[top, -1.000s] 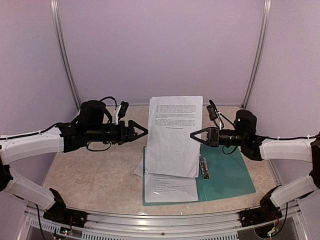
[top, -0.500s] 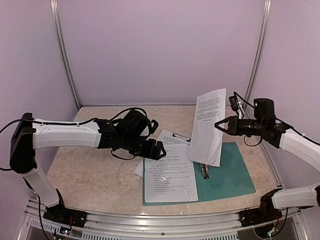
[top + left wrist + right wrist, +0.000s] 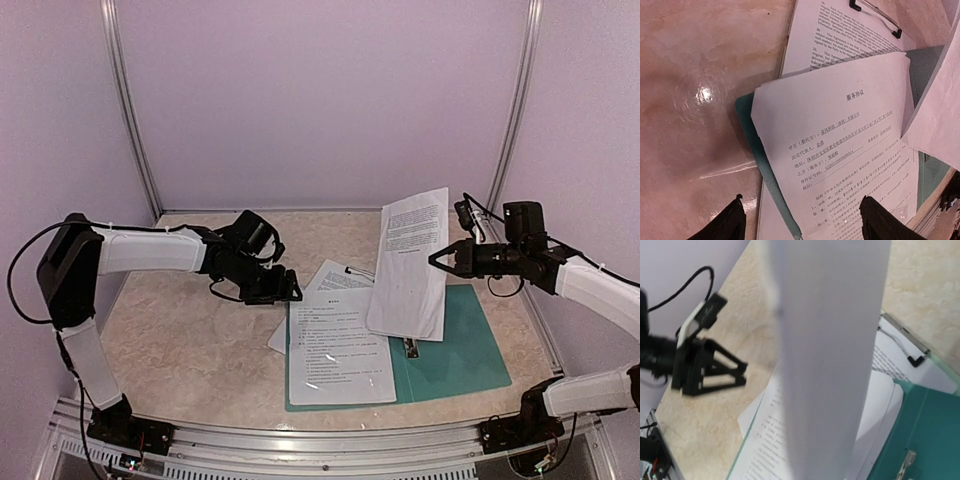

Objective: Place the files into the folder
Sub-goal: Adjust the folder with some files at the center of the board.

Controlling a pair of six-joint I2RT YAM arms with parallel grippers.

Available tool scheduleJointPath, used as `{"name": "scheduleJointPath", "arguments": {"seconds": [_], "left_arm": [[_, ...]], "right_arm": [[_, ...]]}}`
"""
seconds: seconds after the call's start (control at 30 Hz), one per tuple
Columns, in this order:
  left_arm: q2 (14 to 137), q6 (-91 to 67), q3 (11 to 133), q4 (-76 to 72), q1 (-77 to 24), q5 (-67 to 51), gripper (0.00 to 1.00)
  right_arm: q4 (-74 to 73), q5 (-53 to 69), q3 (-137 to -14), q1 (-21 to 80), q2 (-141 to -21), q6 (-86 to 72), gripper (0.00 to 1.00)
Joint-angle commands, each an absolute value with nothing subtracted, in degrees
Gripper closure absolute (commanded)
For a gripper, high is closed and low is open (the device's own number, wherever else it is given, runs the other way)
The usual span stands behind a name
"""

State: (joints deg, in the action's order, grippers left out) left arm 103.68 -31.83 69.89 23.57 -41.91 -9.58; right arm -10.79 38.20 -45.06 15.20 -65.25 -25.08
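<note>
The right gripper [image 3: 437, 257] is clamped on the right edge of a few sheets and holds them in the air, nearly upright and leaning slightly to the left. The sheets' lower edge hangs over the middle of the folder [image 3: 460, 345], around the spine. In the right wrist view the sheets' blank back fills the centre of the picture and hides the fingers.

The folder lies open and flat on the table [image 3: 180, 340], toward the near right. Its right half is bare teal card, and a small metal clip [image 3: 411, 348] sits at the spine. A stack of printed sheets [image 3: 335, 350] lies face up on its left half, spilling a little past the folder's far left edge. Just beyond the stack, a further printed page lies on a pale clipboard [image 3: 335, 275] under a dark wire clip, partly tucked beneath the stack.

The left gripper [image 3: 290, 292] hangs just above the far left corner of the stack. Its fingers [image 3: 732, 222] stand well apart with nothing between them, and the left wrist view looks down past them at the top page and a strip of the teal folder edge.
</note>
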Motion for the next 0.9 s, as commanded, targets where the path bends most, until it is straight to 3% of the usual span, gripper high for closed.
{"name": "scheduleJointPath", "arguments": {"seconds": [0.0,0.33,0.87], "left_arm": [[106.59,-33.35,71.10,21.29,-37.12,-20.81,0.25],[113.91,-34.32,74.52,20.59,-31.76,-28.21,0.40],[121.34,-36.55,78.05,19.73,-30.16,-33.23,0.53]], "right_arm": [[-8.99,40.08,-44.34,14.61,-65.98,-24.85,1.00],[-8.82,40.44,-44.47,14.60,-65.99,-25.07,1.00],[-8.62,40.15,-43.45,14.61,-65.31,-25.01,1.00]]}}
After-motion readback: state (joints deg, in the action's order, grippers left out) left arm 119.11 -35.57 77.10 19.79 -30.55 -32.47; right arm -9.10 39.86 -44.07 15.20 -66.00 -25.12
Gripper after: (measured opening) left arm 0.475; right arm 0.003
